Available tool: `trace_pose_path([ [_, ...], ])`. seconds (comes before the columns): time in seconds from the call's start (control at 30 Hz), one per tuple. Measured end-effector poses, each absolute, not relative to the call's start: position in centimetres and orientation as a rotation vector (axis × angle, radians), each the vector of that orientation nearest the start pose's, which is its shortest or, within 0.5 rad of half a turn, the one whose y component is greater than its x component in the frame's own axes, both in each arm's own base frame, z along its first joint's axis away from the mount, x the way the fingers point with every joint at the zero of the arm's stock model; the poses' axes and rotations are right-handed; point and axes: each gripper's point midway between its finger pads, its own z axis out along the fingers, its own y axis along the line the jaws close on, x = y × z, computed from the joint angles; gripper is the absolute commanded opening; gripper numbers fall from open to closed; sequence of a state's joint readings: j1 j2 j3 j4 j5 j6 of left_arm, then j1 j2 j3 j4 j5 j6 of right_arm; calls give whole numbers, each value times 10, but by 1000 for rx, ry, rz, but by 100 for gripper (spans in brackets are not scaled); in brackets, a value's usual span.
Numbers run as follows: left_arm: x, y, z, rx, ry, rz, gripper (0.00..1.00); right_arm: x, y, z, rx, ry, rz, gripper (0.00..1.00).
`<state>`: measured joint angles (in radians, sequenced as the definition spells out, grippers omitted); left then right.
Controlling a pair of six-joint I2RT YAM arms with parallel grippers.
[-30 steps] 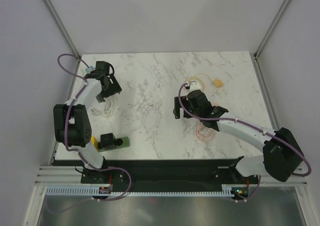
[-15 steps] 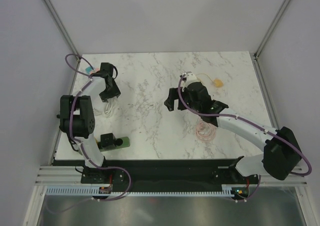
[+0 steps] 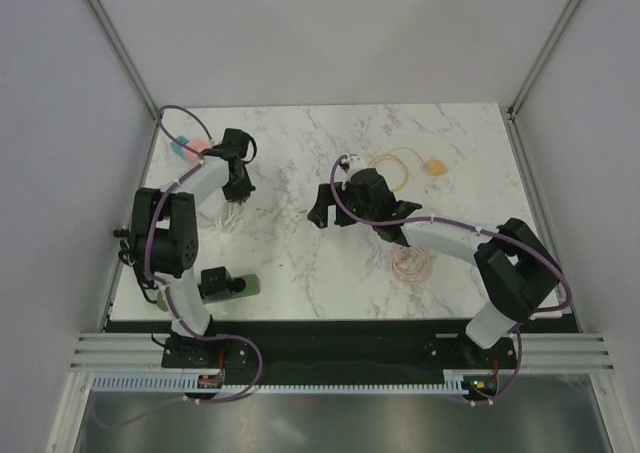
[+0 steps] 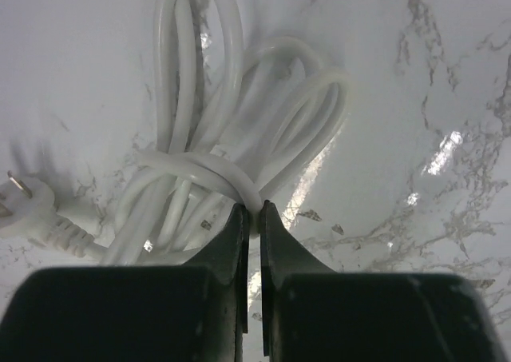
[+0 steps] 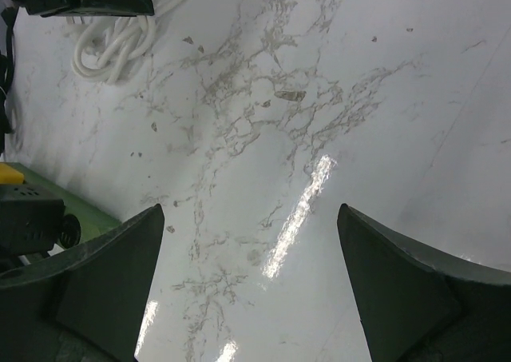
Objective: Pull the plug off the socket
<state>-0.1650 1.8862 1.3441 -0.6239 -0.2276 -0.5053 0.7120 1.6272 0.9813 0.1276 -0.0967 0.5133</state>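
LEFT TOOL ON THE CORD: The left tool (image 4: pixel 254 212) is pinched down to a slit. Its fingers (image 4: pixel 233 238) are closed on the band of white cord (image 4: pixel 215 166) that wraps a coiled bundle on the marble tabletop (image 4: pixel 415 74). A strand of the cord appears to be caught between the jaws. Directly ahead of the tips, the loops fan away. Off to the tool's left, at the bundle's tail, lies the white plug (image 4: pixel 22 206). It is flat on the tabletop, with its metal prongs bare and not seated in anything visible. The right tool (image 5: pixel 249 218) hangs spread wide over bare marble, holding nothing, with the cord bundle ahead and to its left. Near the left arm's base, well apart from both tools, rests a green block (image 3: pixel 250 283) carrying a black part; whether that is the outlet cannot be told. The work looks to be at the grasping stage, with the left tool on the cord rather than on the plug body. The next move likely calls for a firm hold just beside the plug, and a steadying grip on whatever it comes out of, before any straight pull.
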Motion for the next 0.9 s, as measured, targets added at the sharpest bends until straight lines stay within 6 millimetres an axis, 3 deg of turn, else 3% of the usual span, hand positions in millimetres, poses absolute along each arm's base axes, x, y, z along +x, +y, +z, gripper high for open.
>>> trace_pose_path([
  [0.1,402,-61,44,-471,2642,91,2,321,332,112,-293,2199,828,98],
  [0.3,386,-104,49,-408,2647,-46,2,320,335,113,-302,2164,861,98],
  [0.5,349,-184,65,-338,2670,-274,2,318,332,111,-292,2150,866,98],
  [0.6,335,-216,71,-301,2678,-361,20,316,325,111,-274,2141,841,98],
  [0.63,331,-225,71,-288,2680,-387,37,316,322,114,-267,2133,832,98],
  [0.7,325,-236,71,-276,2676,-423,53,316,315,120,-257,2113,810,98],
  [0.73,323,-236,72,-279,2673,-430,77,315,311,123,-249,2105,795,98],
  [0.77,321,-235,73,-280,2667,-437,85,316,307,126,-239,2092,780,98],
  [0.9,316,-224,95,-309,2601,-471,90,321,298,139,-208,2046,739,98],
])
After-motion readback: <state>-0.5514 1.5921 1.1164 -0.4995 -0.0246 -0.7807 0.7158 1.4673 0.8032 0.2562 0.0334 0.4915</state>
